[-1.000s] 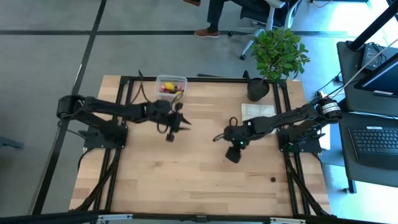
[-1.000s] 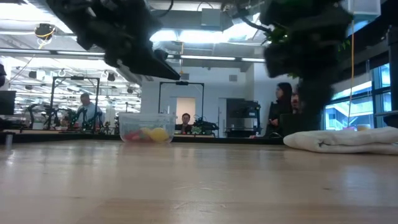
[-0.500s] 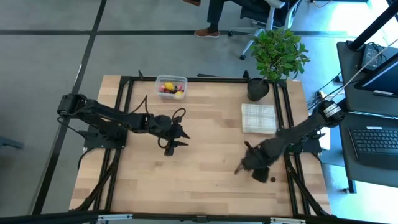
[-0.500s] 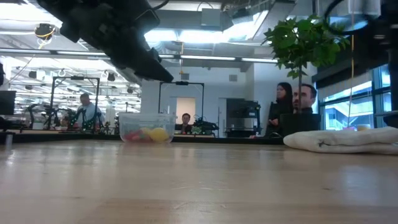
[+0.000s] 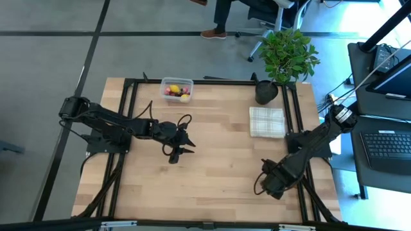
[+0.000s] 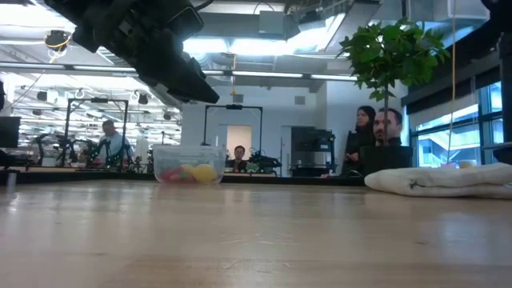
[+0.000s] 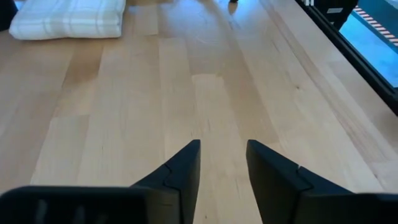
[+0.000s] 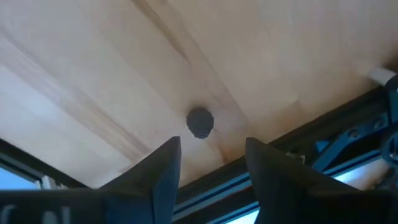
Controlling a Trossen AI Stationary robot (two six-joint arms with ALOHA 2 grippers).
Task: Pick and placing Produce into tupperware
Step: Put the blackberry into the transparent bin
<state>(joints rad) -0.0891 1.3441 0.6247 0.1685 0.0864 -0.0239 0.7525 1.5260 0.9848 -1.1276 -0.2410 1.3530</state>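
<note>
The tupperware is a small clear tub standing near the table's far edge, with yellow, red and pink produce inside; the low view shows it too. One dark berry lies on the wood close to the table's near right corner. My right gripper hovers open well above that berry, fingers touching nothing. In the high view this gripper hides the berry. My left gripper is open and empty over the table's middle left.
A folded white checked cloth lies on the right side of the table, with a black plant pot beyond it at the far edge. The black table frame runs right beside the berry. People show in the room behind.
My right gripper has swung from the table's middle toward the near right corner and come over the dark berry. My left gripper has drawn back from the tupperware toward the near edge, leaving the tub uncovered in the high view.
</note>
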